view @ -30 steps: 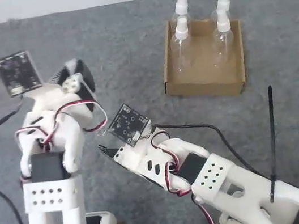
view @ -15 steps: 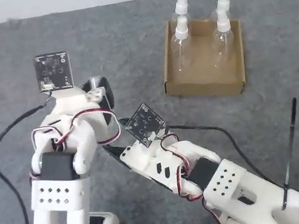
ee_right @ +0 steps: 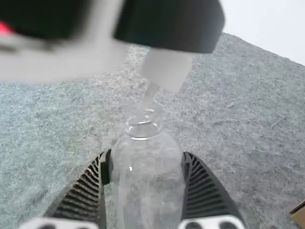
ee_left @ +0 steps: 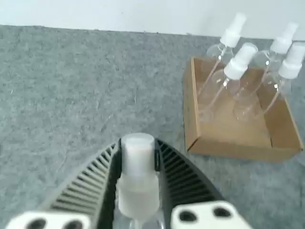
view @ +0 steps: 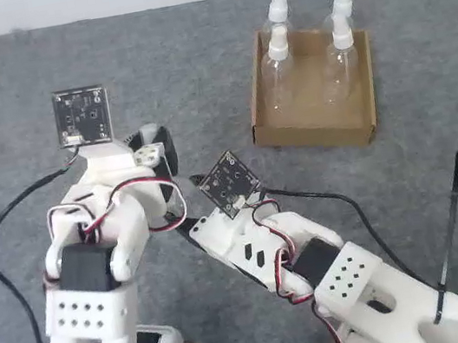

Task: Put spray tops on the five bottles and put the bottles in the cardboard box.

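In the left wrist view my left gripper (ee_left: 137, 145) is shut on a white spray top (ee_left: 137, 176). From the right wrist view, my right gripper (ee_right: 145, 160) is shut on a clear bottle (ee_right: 143, 191) held upright. That spray top (ee_right: 162, 71) hangs just above the bottle's open neck (ee_right: 141, 121), its thin tube dipping into it. Seen from the high view, the left gripper (view: 159, 148) sits over the right gripper (view: 187, 222) at the table's middle left. The cardboard box (view: 315, 135) stands at the back right with several capped bottles (view: 279, 66) upright in it.
Grey carpet-like table surface (view: 193, 63) lies open between the arms and the box. A black cable (view: 340, 206) runs along the right arm. The left arm's camera board (view: 82, 117) stands up at the left.
The left arm has swung right, carrying the spray top over the bottle. The right gripper with the bottle has shifted slightly right to meet it.
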